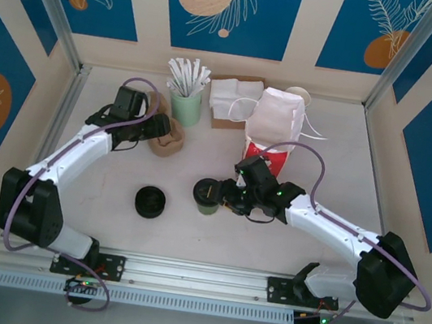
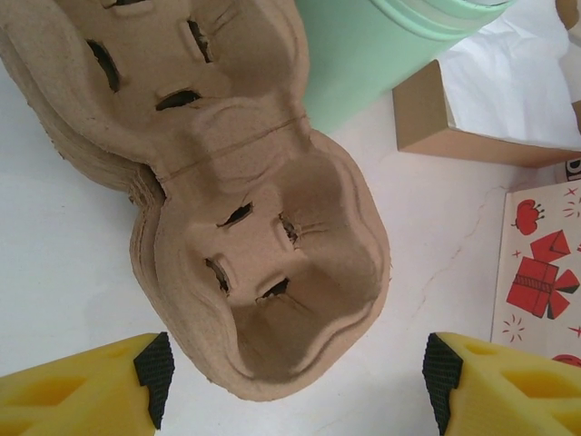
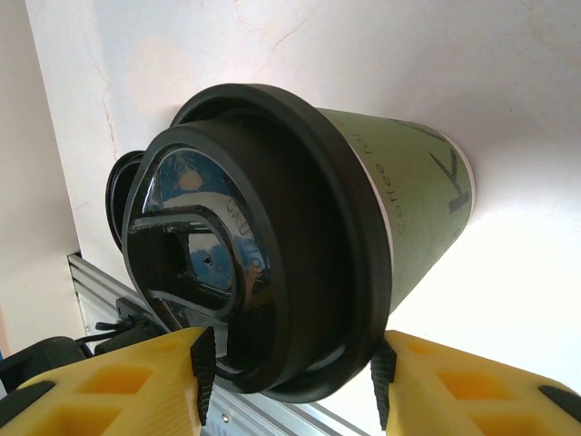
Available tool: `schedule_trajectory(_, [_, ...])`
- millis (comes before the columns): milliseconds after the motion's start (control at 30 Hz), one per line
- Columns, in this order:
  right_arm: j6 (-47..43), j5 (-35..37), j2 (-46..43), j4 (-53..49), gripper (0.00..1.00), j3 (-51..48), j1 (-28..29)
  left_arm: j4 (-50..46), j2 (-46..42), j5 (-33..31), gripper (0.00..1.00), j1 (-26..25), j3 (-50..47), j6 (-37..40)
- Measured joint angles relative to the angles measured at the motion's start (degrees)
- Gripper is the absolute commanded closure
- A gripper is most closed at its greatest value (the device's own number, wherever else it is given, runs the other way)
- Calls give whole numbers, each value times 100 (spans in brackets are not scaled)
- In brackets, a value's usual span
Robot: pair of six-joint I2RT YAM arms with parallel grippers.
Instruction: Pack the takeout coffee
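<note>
The takeout coffee (image 1: 207,194), a small olive-green paper cup with a black lid, stands on the table near the middle. My right gripper (image 1: 221,196) reaches it from the right. In the right wrist view the cup (image 3: 399,209) looms large and my right gripper (image 3: 290,377) is part open at its black lid (image 3: 272,245), the rim between its fingertips. My left gripper (image 1: 160,129) hovers over a stack of brown pulp cup carriers (image 1: 167,139). It is open (image 2: 298,386), with the near end of the carriers (image 2: 272,282) between its wide-apart fingertips.
The red-and-white bag (image 1: 276,126) stands just behind the right arm, its printed side (image 2: 540,272) also seen by the left wrist. A low black stack of lids (image 1: 150,201) lies left of the cup. A mint cup of stirrers (image 1: 185,106) and a napkin box (image 1: 232,100) sit at the back.
</note>
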Motion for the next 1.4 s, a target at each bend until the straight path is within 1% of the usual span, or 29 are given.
schedule_trajectory(233, [-9, 107, -24, -133, 48, 0, 0, 66, 267, -66, 30, 44, 2, -7])
schedule_trajectory(367, [-26, 210, -195, -308, 47, 0, 0, 72, 328, -131, 30, 50, 2, -9])
schedule_trajectory(533, [-68, 304, -398, -472, 47, 0, -7, 114, 431, -192, 33, 63, 2, -11])
schedule_trajectory(800, [-131, 369, -750, -765, 47, 2, -87, 210, 638, -190, 41, 79, 2, -50])
schedule_trajectory(900, [-173, 411, -866, -872, 47, 37, -129, 240, 686, -186, 45, 90, 2, -52])
schedule_trajectory(1200, [-245, 450, -1060, -1032, 47, 44, -269, 535, 713, -4, 52, 114, -4, -212])
schedule_trajectory(1400, [-262, 450, -1104, -1060, 47, 44, -323, 931, 713, 146, 62, 142, -186, -485])
